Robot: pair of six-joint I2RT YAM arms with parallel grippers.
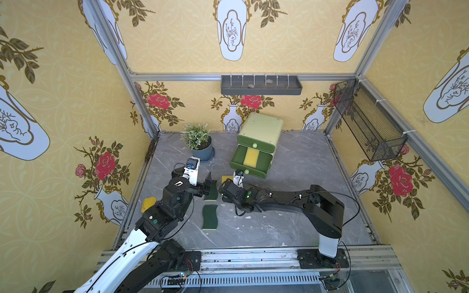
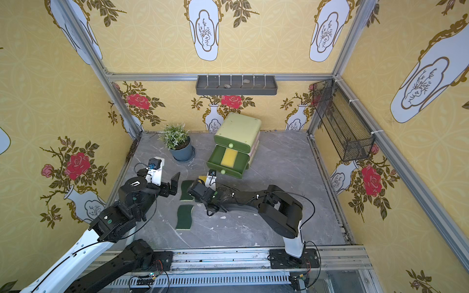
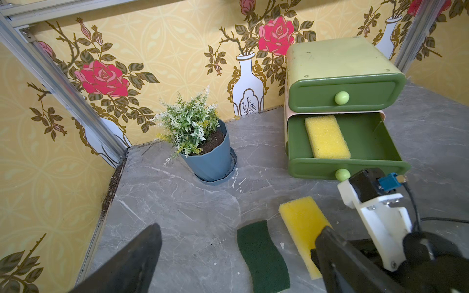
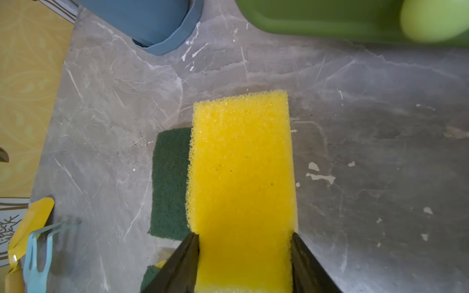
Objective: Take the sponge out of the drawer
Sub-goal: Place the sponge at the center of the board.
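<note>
Left wrist view: left gripper (image 3: 240, 227) spread wide and empty, right gripper (image 4: 245, 237) clamped on a yellow sponge (image 3: 299, 223) just right of the green pad (image 3: 261, 253), second sponge (image 3: 327, 137) lying in the open drawer (image 3: 368, 137), whose knob (image 3: 342, 174) sits so near that gripper a careless swing might shove it shut.

The drawer (image 1: 237, 159), dark green with a pale round knob, is the lower one of a small green cabinet (image 1: 261, 126) at the far middle of the table. It stands pulled out toward the near left. A yellow sponge (image 3: 327, 137), a plain rectangular block, lies flat in it lengthwise, nearer its left wall. A second yellow sponge (image 4: 241, 165) of the same shape is outside, just near of the drawer front, clamped at one end by the right gripper (image 4: 244, 237).
</note>
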